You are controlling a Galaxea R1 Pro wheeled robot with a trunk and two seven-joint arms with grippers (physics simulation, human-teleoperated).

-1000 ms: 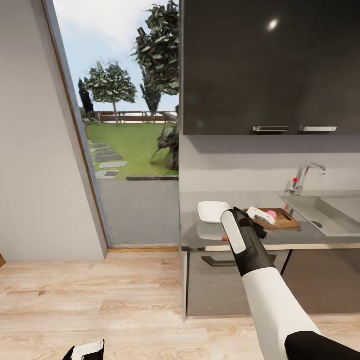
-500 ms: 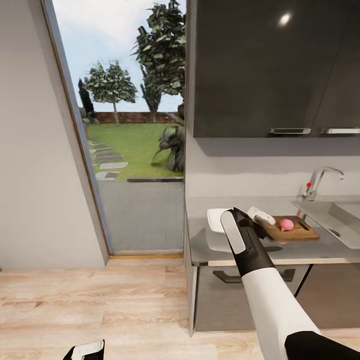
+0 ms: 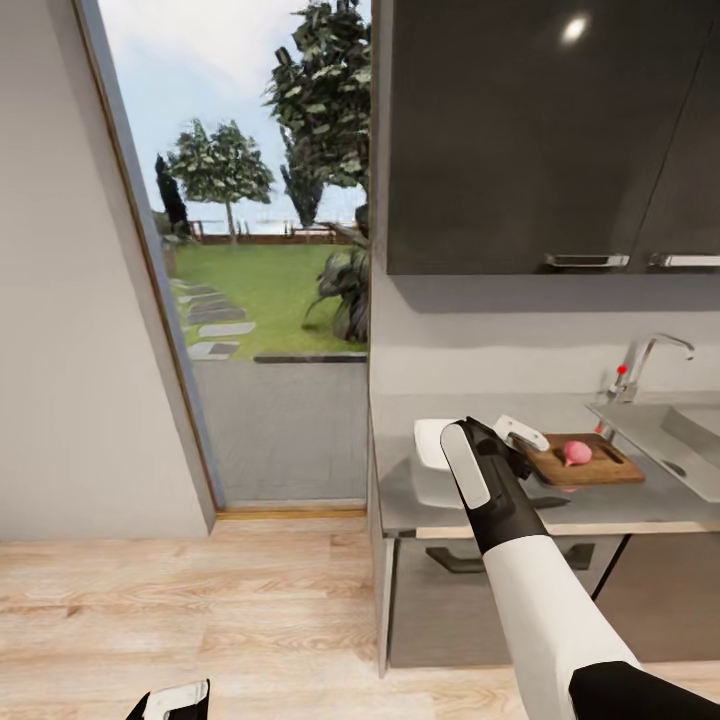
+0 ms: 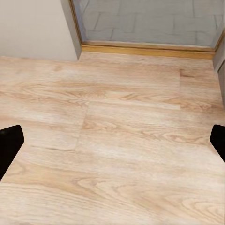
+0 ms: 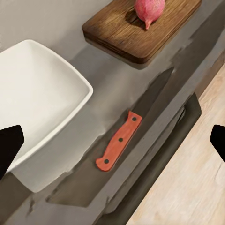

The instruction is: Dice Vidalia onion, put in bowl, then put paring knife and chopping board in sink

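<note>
Currently, at the lower left of the head view, the left gripper (image 3: 170, 702) is seen low over the wooden floor (image 3: 200, 600); in its wrist view both fingertips (image 4: 9, 145) sit at the frame's far edges, so it is spread wide and empty. Right of centre, the right gripper (image 3: 505, 450) is raised over the countertop (image 3: 640, 505), its fingers likewise parted with nothing between them. The bowl (image 5: 37, 98) is found at the left of the right wrist view, with the knife (image 5: 133, 129) lying flat just beside it near the counter's front edge. At the upper right, the onion (image 5: 149, 8) rests on the board (image 5: 140, 33); the sink (image 3: 680, 430) lies at the far right of the head view. The knife is judged light, stiff and thin, likely to slide on the glossy top, and is best taken across the red-orange handle (image 5: 119, 143), away from the blade.
</note>
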